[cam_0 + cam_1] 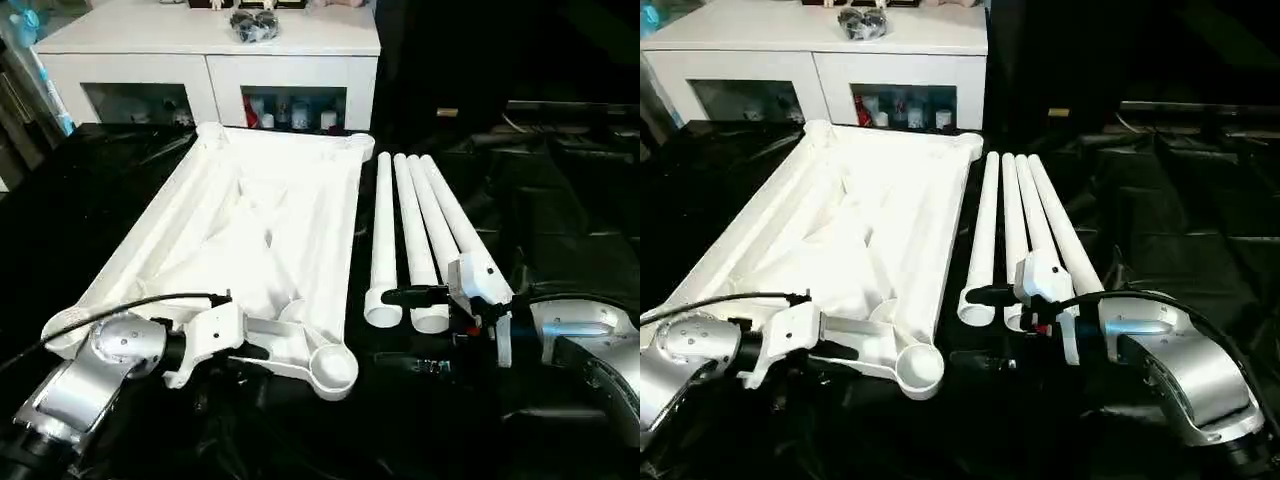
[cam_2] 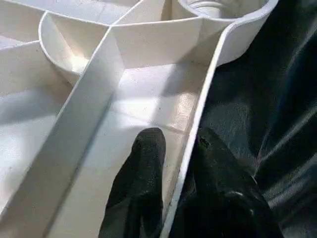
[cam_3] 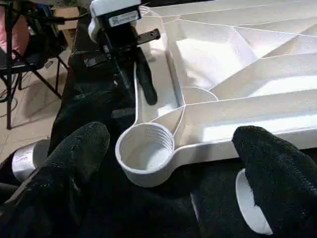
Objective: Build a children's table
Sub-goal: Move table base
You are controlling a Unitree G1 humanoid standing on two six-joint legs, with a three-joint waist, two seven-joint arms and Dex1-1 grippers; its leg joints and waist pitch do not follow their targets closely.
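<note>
Left tool (image 2: 171,186) straddles the thin near rim of the upturned table top (image 1: 260,230), one finger inside, one outside, pinching that wall beside the threaded corner socket (image 3: 146,151). Right tool (image 3: 168,178) hangs spread wide and holds nothing, near the thick ends of the four legs (image 1: 415,235), which lie side by side just right of the top. A pinch on so narrow a wall could slip or twist the top, and the slick black sheet on the desk (image 1: 560,210) would let it skate. Behind stands a white glass-door cabinet (image 1: 210,60).
</note>
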